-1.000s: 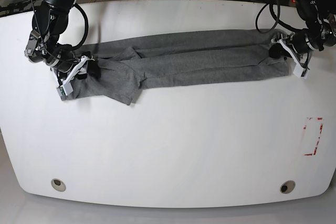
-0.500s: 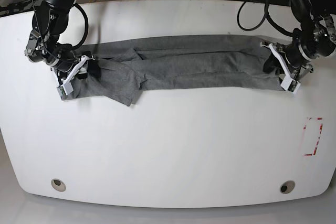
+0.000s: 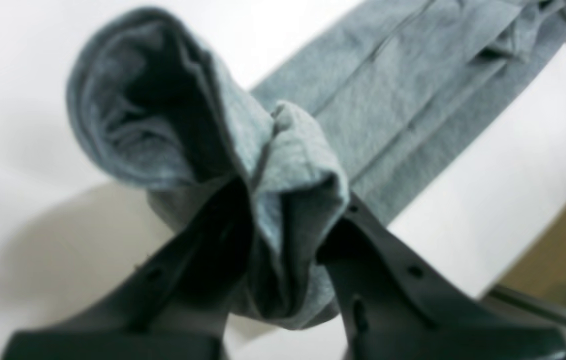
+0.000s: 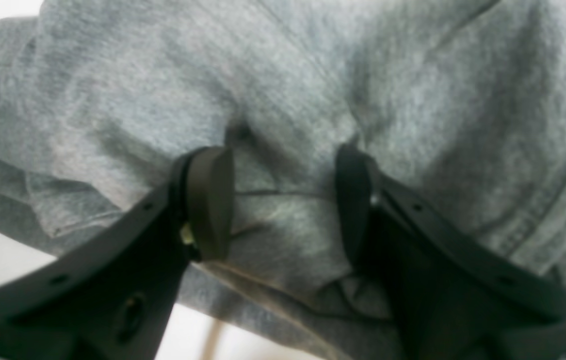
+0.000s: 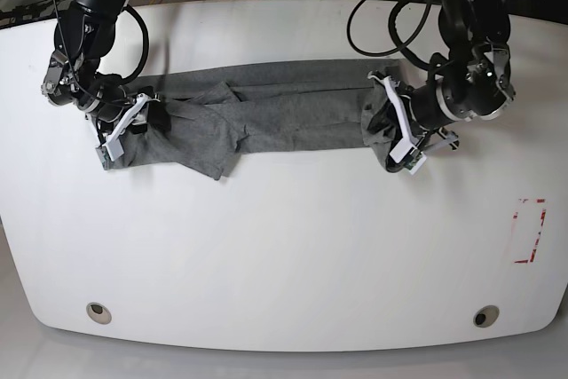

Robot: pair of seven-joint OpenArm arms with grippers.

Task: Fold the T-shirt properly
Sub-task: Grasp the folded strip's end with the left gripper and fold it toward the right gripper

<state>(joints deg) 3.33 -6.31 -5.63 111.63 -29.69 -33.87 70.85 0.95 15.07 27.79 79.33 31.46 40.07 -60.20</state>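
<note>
The heather-grey T-shirt (image 5: 293, 113) lies as a long narrow strip across the far half of the white table (image 5: 284, 246). My left gripper (image 5: 397, 135) is shut on the strip's right end, which hangs bunched and lifted above the cloth. In the left wrist view that gripper (image 3: 293, 200) pinches a thick wad of T-shirt (image 3: 393, 100), and the rest trails away behind. My right gripper (image 5: 124, 130) hovers over the strip's left end. In the right wrist view its jaws (image 4: 280, 200) stand apart, fingertips a little above the T-shirt (image 4: 313, 75).
A red-marked rectangle (image 5: 530, 230) is on the table near its right edge. Two round holes (image 5: 98, 312) (image 5: 485, 316) sit near the front edge. Dark cables (image 5: 382, 15) loop behind the left arm at the back.
The left gripper has carried the shirt's right end well to the left, toward the middle, shortening the strip. The right arm has not moved.
</note>
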